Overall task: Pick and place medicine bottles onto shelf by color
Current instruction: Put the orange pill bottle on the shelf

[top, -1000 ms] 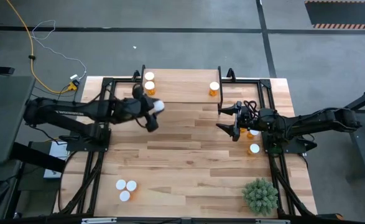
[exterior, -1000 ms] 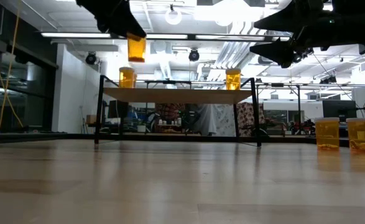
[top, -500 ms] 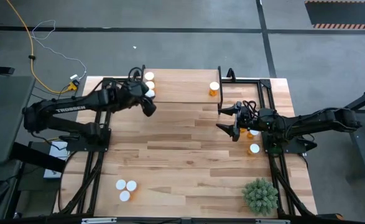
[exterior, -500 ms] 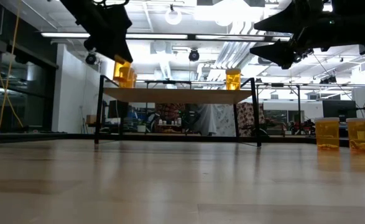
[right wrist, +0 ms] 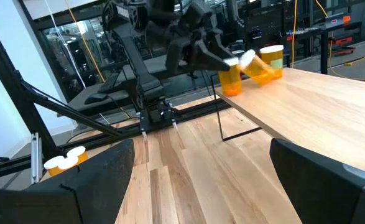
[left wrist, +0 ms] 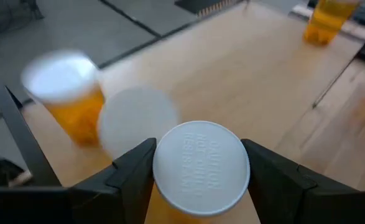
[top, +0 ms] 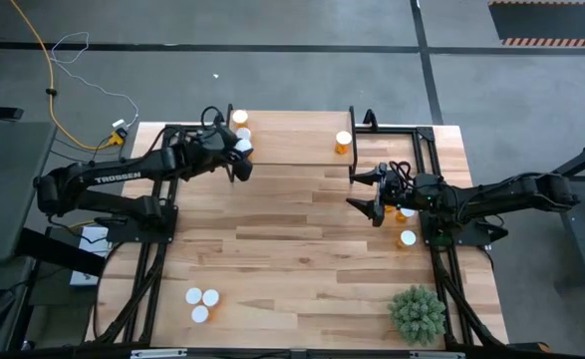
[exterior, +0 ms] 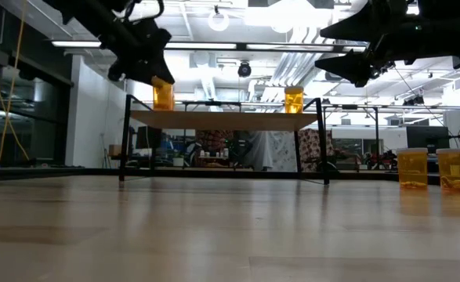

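My left gripper (top: 239, 156) is over the left end of the shelf (top: 292, 135) and is shut on an amber medicine bottle (left wrist: 199, 167) with a white cap. Two more bottles (left wrist: 67, 99) are on the shelf board just beyond it, the nearer one tipping over, the farther one standing. Another (top: 343, 143) stands at the shelf's right end. My right gripper (top: 374, 194) hangs open and empty in front of the shelf's right end. Three bottles (top: 407, 237) stand on the table beside it. In the low view the shelf board (exterior: 222, 119) stands on thin black legs. My left gripper pinches the bottle between its two fingers (left wrist: 134, 169), on its sides just under the cap (left wrist: 170, 210). The fingers slant down from the table's left toward the shelf. The bottle is about upright, cap (right wrist: 247, 58) up. Whether its base touches the board, I cannot tell.
Three capped bottles (top: 201, 300) stand near the table's front left. A spiky green plant (top: 417, 314) sits at the front right. Black frame rails (top: 147, 269) run along both table sides. The middle of the plank tabletop (top: 292, 249) lies bare.
My left gripper has carried the bottle toward the table's far edge and down, from in front of the shelf to over its left end. The wrist has rolled, and the bottle is still about upright.
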Controlling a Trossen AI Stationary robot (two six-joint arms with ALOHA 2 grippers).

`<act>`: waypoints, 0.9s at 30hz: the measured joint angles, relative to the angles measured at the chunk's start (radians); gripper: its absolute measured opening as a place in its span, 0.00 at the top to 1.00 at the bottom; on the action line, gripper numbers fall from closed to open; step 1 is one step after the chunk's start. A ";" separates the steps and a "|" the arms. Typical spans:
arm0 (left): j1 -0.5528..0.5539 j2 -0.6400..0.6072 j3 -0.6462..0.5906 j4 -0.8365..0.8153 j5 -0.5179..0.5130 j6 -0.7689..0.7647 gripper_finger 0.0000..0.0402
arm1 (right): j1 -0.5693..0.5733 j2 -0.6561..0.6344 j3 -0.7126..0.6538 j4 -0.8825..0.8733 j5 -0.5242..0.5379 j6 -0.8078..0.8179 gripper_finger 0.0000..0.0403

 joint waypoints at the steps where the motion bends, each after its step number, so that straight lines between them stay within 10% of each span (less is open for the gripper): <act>1: 0.000 0.000 -0.009 0.012 -0.001 -0.003 0.47 | 0.000 0.000 0.000 0.000 0.000 0.006 0.09; 27: 0.002 -0.003 -0.010 0.025 -0.043 0.071 0.45 | 0.000 0.000 0.000 0.000 0.000 0.007 0.09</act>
